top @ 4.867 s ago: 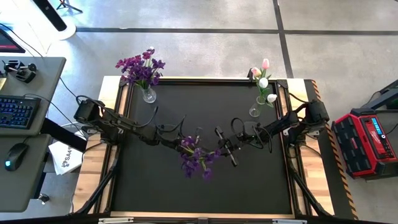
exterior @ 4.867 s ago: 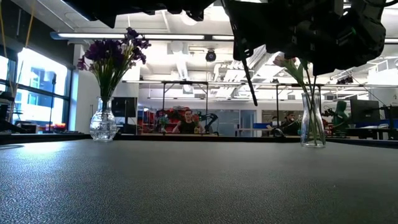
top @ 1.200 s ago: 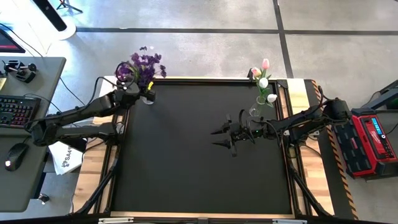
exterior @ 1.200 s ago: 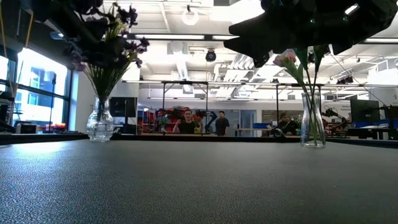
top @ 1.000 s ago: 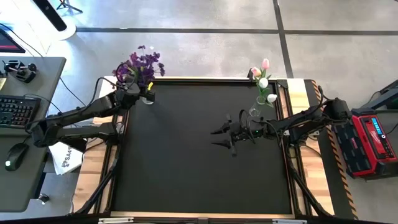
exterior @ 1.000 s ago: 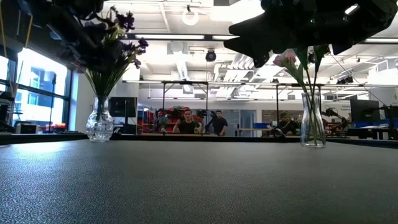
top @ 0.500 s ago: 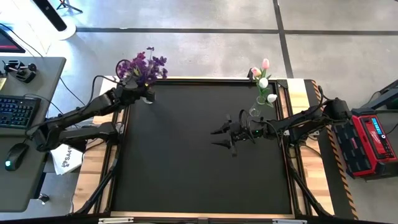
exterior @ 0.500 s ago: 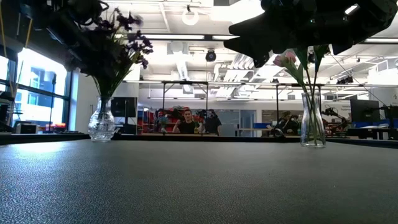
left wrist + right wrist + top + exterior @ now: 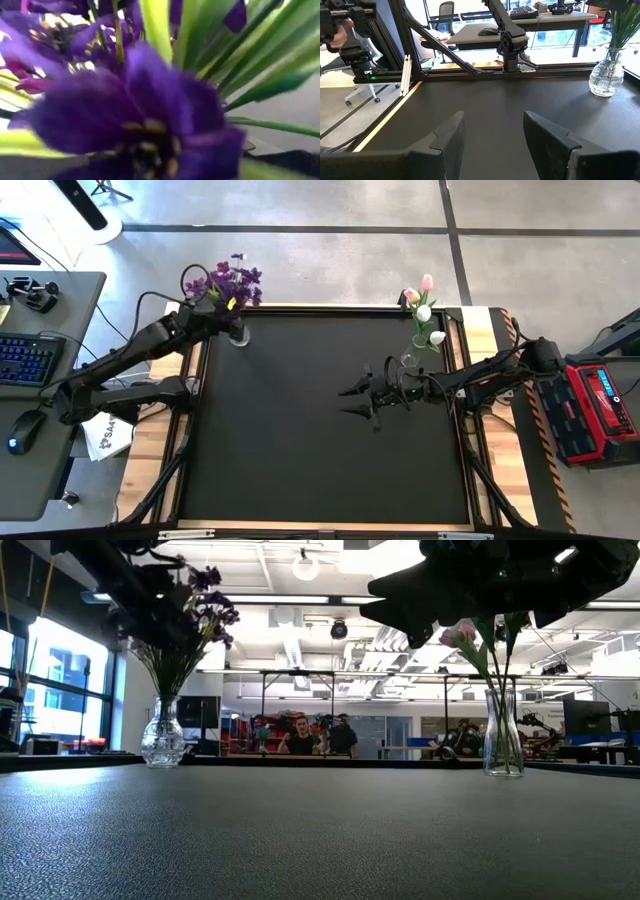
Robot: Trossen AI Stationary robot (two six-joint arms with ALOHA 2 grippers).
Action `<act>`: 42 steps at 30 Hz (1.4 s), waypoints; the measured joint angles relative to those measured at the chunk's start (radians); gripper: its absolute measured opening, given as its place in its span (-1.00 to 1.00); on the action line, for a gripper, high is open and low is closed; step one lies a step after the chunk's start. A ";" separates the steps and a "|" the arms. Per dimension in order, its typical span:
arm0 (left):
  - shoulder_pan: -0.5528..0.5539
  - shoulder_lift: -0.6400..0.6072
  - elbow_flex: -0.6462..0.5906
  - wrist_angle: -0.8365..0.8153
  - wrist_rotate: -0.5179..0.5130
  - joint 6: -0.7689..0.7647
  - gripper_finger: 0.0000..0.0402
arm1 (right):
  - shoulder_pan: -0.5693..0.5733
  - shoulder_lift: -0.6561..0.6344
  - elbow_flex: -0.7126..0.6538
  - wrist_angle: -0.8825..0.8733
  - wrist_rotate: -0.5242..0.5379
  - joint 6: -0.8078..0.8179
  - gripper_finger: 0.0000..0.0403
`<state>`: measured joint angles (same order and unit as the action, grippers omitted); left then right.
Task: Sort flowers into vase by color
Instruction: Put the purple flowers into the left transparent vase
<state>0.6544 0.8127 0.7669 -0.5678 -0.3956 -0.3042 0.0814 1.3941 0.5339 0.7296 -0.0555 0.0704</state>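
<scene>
Left claw [image 9: 213, 315] beside purple flowers [image 9: 232, 283]

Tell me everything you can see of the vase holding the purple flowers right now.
The purple-flower vase is clear, textured glass with a round bulbous body and a narrow neck. It stands upright at the table's far left corner, on the black mat's edge. Green stems fan up out of its neck into dark purple blossoms. The left end effector is right at the bouquet above the vase; whether it touches the glass cannot be told. In the high view the vase is mostly hidden under the flowers and arm.
</scene>
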 joint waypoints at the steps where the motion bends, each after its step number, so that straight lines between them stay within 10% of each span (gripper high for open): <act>1: 0.000 0.000 0.010 -0.015 0.006 0.000 -0.16 | 0.000 0.000 0.000 0.000 0.000 0.000 -0.08; 20: 0.000 -0.011 0.197 -0.188 0.027 0.001 -0.20 | 0.000 0.000 0.000 0.000 0.000 0.000 -0.08; 32: -0.001 0.007 0.197 -0.190 0.024 0.020 -0.95 | 0.000 0.000 0.000 0.000 0.000 -0.001 -0.08; 42: -0.002 0.111 0.197 -0.190 0.017 0.010 -0.98 | 0.000 0.000 0.000 0.000 0.000 -0.001 -0.08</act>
<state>0.6529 0.9241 0.9638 -0.7578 -0.3782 -0.2943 0.0814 1.3941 0.5339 0.7292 -0.0555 0.0693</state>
